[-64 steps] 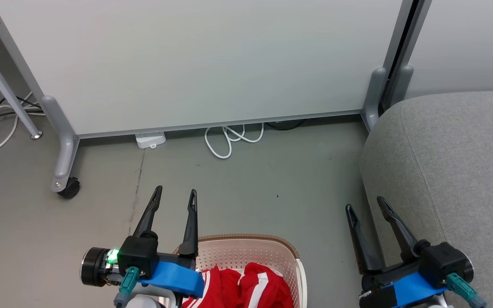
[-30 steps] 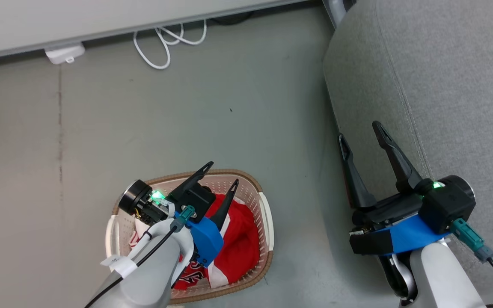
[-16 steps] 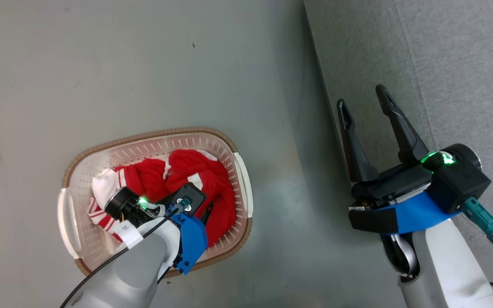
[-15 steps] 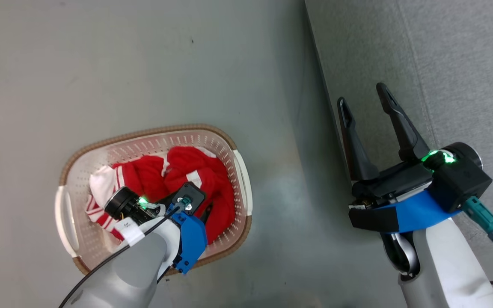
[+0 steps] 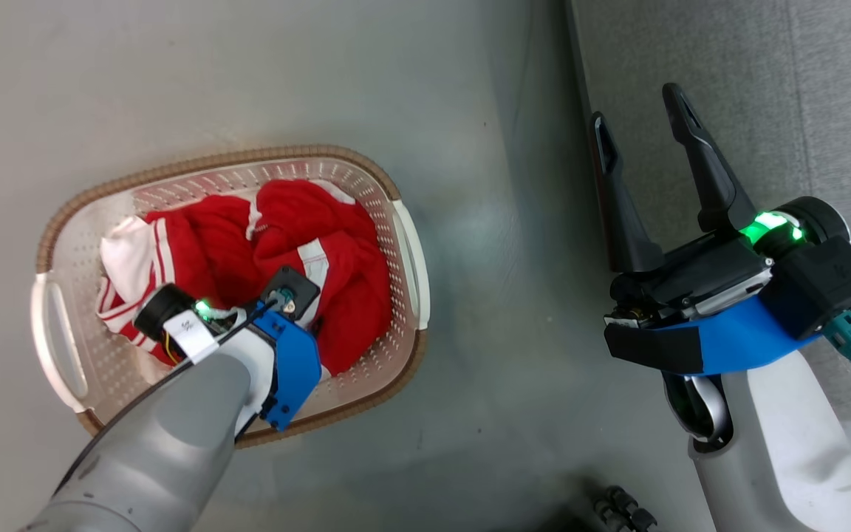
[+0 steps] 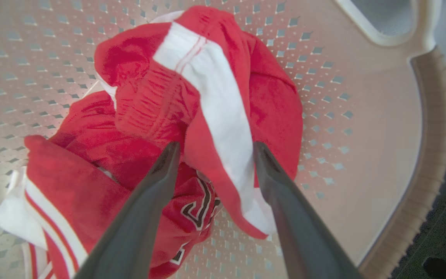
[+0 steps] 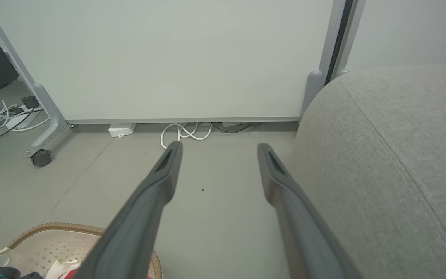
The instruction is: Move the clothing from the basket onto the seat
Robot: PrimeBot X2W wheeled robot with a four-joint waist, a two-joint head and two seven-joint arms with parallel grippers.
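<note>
The cream basket [image 5: 411, 258] with a brown rim stands on the floor at the left, holding the crumpled red and white clothing [image 5: 322, 244]. My left wrist [image 5: 281, 310] points straight down into it and hides the fingers. In the left wrist view my left gripper [image 6: 216, 149] is open, its fingers straddling a raised red fold with a white stripe [image 6: 215, 97]; below lies fabric with dark-and-white trim [image 6: 196, 209]. My right gripper [image 5: 636, 109] is open and empty, held above the left edge of the grey seat [image 5: 765, 89], which also fills the right of the right wrist view [image 7: 393, 155].
Bare grey floor [image 5: 499, 295] separates basket and seat. A white partition panel [image 7: 168, 58] on castered legs [image 7: 41, 158] stands ahead, with a white cable [image 7: 184, 133] and a small white box [image 7: 121, 130] at its foot. The basket rim [image 7: 52, 228] shows low left.
The head camera has tilted further down. My left gripper has dropped deeper into the basket, among the red clothing, still open. The right gripper keeps its open pose beside the seat.
</note>
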